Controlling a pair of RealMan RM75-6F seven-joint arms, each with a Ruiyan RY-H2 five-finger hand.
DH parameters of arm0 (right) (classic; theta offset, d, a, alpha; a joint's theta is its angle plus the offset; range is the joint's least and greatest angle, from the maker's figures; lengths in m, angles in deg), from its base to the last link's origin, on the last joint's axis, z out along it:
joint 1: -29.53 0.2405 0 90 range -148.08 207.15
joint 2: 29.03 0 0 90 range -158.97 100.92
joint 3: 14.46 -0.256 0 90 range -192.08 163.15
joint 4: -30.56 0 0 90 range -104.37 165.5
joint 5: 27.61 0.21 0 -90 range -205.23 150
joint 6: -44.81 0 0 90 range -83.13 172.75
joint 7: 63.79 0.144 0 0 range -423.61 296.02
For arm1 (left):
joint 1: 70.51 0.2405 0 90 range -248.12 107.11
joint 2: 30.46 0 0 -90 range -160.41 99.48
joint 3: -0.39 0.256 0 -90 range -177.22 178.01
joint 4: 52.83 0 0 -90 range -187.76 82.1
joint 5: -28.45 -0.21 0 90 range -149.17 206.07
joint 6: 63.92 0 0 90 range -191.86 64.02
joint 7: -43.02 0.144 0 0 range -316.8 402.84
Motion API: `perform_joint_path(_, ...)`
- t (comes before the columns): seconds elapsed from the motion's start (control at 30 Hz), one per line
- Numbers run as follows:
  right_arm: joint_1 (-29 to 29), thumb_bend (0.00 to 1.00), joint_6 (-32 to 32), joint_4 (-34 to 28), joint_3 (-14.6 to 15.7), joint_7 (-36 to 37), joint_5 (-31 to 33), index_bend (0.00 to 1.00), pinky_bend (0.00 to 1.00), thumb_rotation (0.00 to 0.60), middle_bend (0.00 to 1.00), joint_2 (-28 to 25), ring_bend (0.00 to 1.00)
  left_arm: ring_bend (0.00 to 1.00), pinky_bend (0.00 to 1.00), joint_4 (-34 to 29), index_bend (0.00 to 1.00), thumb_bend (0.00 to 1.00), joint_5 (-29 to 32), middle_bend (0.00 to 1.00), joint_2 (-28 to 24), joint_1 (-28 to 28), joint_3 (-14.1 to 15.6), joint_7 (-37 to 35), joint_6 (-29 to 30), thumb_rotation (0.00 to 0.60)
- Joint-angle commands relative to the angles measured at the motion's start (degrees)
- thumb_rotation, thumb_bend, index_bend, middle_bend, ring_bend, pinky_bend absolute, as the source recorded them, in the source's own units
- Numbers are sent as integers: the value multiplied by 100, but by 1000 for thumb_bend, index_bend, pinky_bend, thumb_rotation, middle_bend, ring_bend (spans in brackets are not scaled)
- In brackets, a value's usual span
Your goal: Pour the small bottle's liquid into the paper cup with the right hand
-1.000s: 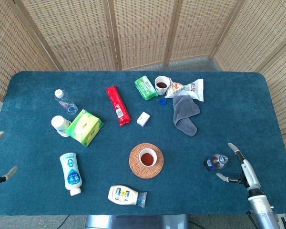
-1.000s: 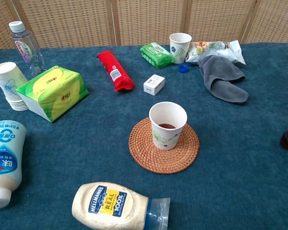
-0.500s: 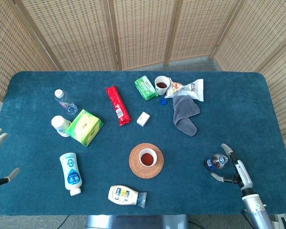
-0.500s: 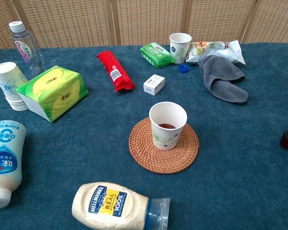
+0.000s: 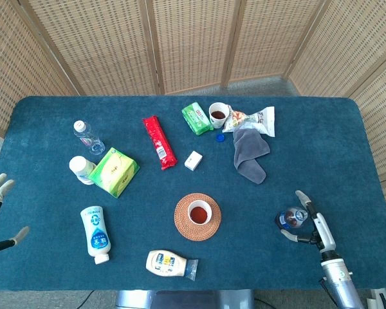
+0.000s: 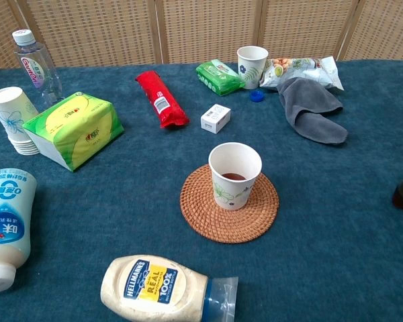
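Dark small bottle [image 5: 289, 219] upright between spread fingers [image 5: 302, 196] of right hand [image 5: 315, 228] (contact unclear).

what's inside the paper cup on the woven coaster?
The paper cup on the woven coaster holds a shallow layer of dark reddish-brown liquid, visible from the head view. Its depth cannot be judged; the cup wall hides the level.

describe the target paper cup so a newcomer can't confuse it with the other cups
Start at the middle of the blue table and find the round woven coaster. The paper cup stands upright on it, dark liquid inside; no other cup sits on a coaster.
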Motion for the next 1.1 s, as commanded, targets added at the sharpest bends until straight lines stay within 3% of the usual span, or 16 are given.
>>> perform_joint_path(0.03,31,0,-6,24,-14,9,8,0,0,600,0,28,0,0,0,-6,0,272,15,0,6,-6,-5,18,-9,600)
perform_joint_path(1.1,140,0,85,281,-133,-210,158,0,0,600,15,536,0,0,0,-11,0,273,97,0,28,-35,-27,63,-46,600)
